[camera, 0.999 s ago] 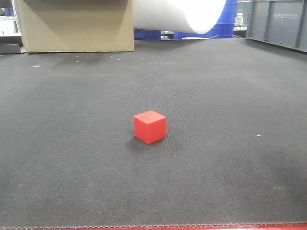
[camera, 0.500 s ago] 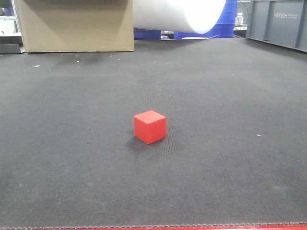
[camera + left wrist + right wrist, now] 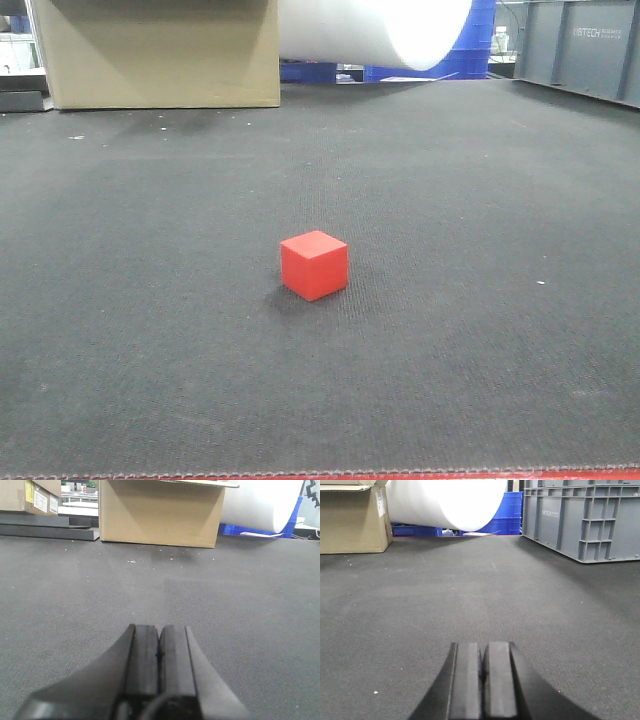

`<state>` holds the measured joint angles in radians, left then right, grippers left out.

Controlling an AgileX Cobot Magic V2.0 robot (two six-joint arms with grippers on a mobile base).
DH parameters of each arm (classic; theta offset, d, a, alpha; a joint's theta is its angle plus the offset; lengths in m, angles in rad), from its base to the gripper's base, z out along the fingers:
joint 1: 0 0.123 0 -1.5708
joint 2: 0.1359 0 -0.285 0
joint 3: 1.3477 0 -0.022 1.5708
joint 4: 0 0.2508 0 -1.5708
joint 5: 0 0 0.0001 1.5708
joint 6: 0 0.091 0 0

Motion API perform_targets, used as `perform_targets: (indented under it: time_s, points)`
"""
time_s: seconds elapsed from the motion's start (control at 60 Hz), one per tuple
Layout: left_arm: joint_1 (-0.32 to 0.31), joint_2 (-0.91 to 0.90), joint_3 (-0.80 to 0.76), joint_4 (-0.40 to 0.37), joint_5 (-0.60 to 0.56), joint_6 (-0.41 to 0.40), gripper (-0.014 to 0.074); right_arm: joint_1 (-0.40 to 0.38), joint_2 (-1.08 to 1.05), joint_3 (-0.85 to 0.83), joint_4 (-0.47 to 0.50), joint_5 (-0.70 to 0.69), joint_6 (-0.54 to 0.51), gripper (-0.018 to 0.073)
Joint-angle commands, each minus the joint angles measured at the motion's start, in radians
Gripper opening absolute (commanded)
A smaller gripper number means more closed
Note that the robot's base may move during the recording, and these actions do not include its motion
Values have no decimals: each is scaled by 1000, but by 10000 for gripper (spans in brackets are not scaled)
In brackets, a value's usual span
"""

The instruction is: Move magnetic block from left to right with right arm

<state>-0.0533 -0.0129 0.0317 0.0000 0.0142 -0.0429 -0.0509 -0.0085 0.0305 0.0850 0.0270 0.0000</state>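
Near the middle of the dark woven mat covering the worktop, the small bright-red magnetic block is sitting alone, one corner turned toward the front camera, with nothing touching it. Only the front view is showing this cube; neither wrist camera is catching it. Behind it, at the far edge of the mat, a tan cardboard box is standing to the left, a large white roll is lying beside it, blue plastic crates are peeking out behind the roll, and a grey plastic crate is occupying the far right corner.

The left wrist view is showing the left gripper with its two black pads pressed together, holding nothing, hanging low over bare mat and facing the cardboard box.

The right wrist view is showing the right gripper likewise with pads closed against each other and holding nothing, low over the mat, pointing toward the white roll and the grey crate, whose ribbed side is showing far more clearly here than from the front.
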Motion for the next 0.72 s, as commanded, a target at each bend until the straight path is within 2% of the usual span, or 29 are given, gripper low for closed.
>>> perform_targets:
  time_s: [0.0, 0.7]
  points:
    - [1, -11, 10, 0, -90, -4, -116, -6, -20, -6, 1, -84, 0, 68]
    - [1, -11, 10, 0, -90, -4, -116, -6, -20, -6, 1, -84, 0, 68]
